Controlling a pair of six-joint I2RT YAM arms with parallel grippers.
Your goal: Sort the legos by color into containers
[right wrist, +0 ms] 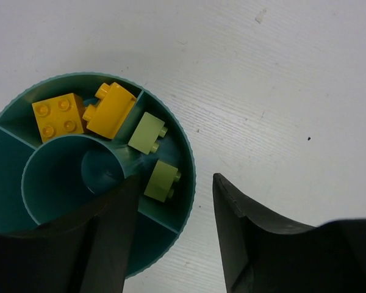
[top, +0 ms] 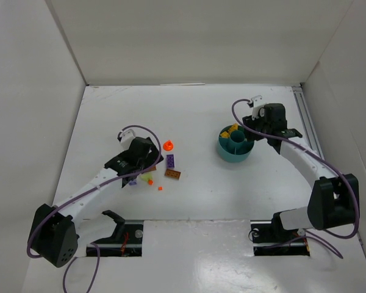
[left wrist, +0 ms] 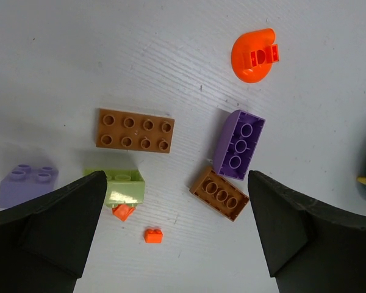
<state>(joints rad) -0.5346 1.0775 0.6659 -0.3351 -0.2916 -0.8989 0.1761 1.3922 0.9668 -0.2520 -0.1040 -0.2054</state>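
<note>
L end effector (left wrist: 177,183) wide apart, empty, over loose legos (left wrist: 135,130) on bench (left wrist: 61,61). R end effector (right wrist: 175,180) released, nothing btwn fingers, above tub (right wrist: 6,171): 2 yellow bricks (right wrist: 58,116) in one wedge, 2 green bricks (right wrist: 147,132) in the next.

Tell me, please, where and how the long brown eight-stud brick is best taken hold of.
Grip the long brown brick across its two long sides, straight down from above. It lies flat, studs up, bare table along both long sides; the lime green brick sits close but apart.
</note>
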